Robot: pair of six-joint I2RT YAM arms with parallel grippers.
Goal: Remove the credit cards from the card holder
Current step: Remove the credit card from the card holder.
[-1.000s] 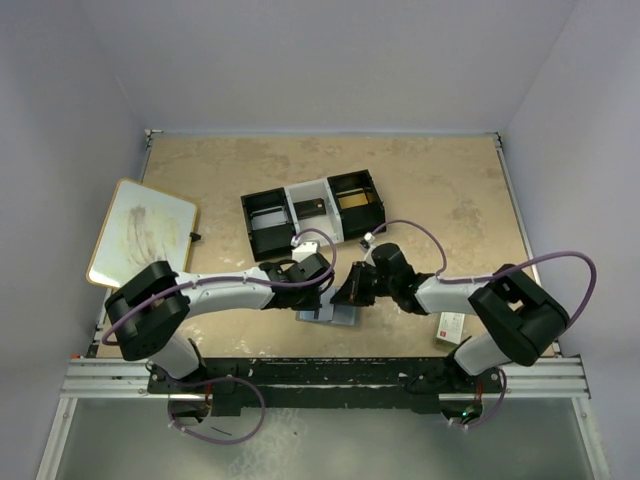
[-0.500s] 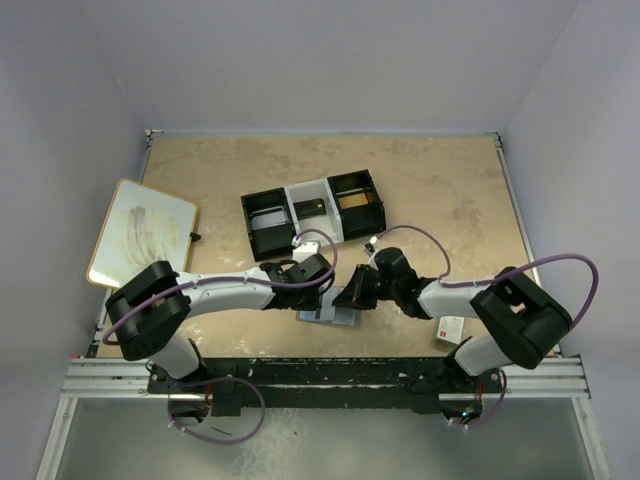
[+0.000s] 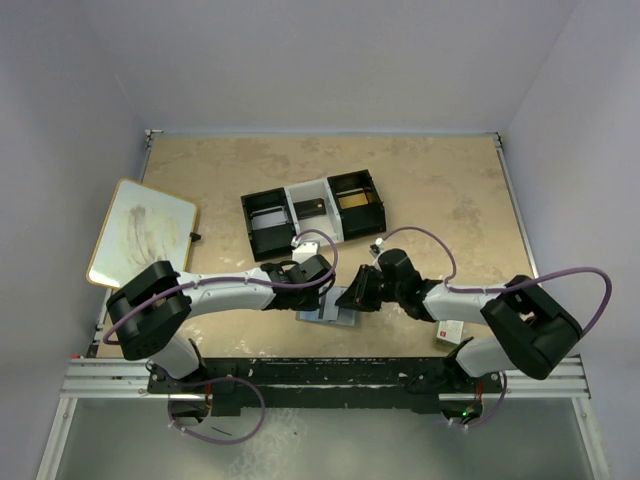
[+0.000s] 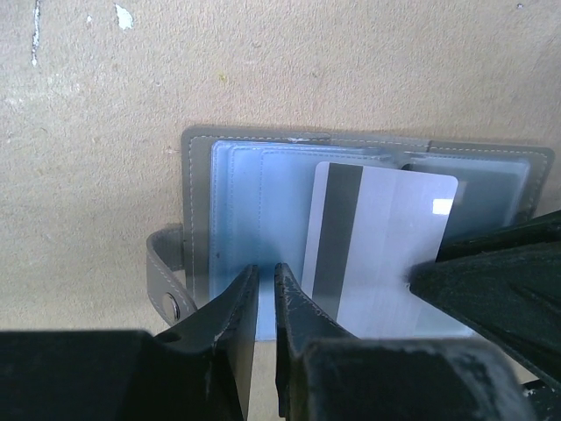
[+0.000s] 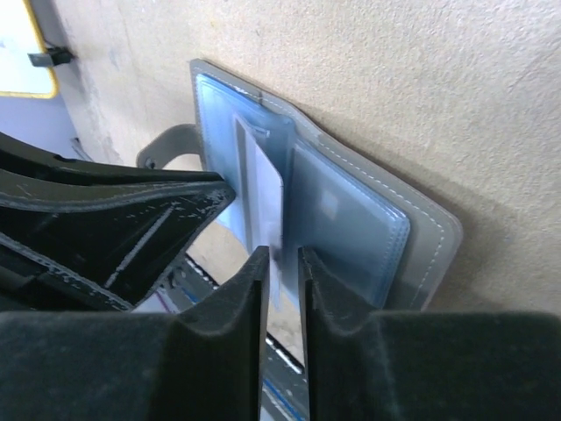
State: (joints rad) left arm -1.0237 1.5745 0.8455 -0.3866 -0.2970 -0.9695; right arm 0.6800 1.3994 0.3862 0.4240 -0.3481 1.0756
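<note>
The grey card holder [image 3: 330, 316] lies open on the table near the front edge, its blue-grey inner face up [image 4: 237, 175]. A silver-white card [image 4: 386, 237] with a dark stripe sticks partway out of its right pocket. My right gripper [image 3: 353, 297] is slightly open around this card, which shows edge-on between its fingers in the right wrist view [image 5: 263, 189]. My left gripper [image 3: 318, 291] has its jaws almost together and its tips [image 4: 266, 274] rest on the holder's left panel. The holder's strap with a snap [image 4: 166, 281] hangs at the left.
A black-and-white three-compartment tray [image 3: 312, 212] stands behind the grippers. A white board [image 3: 142, 232] lies at the left edge. A small white-and-red box [image 3: 449, 330] sits by the right arm's base. The table's front rail runs just below the holder.
My right arm has shifted slightly right and toward the front edge with the card between its jaws. My left gripper has stayed on the holder.
</note>
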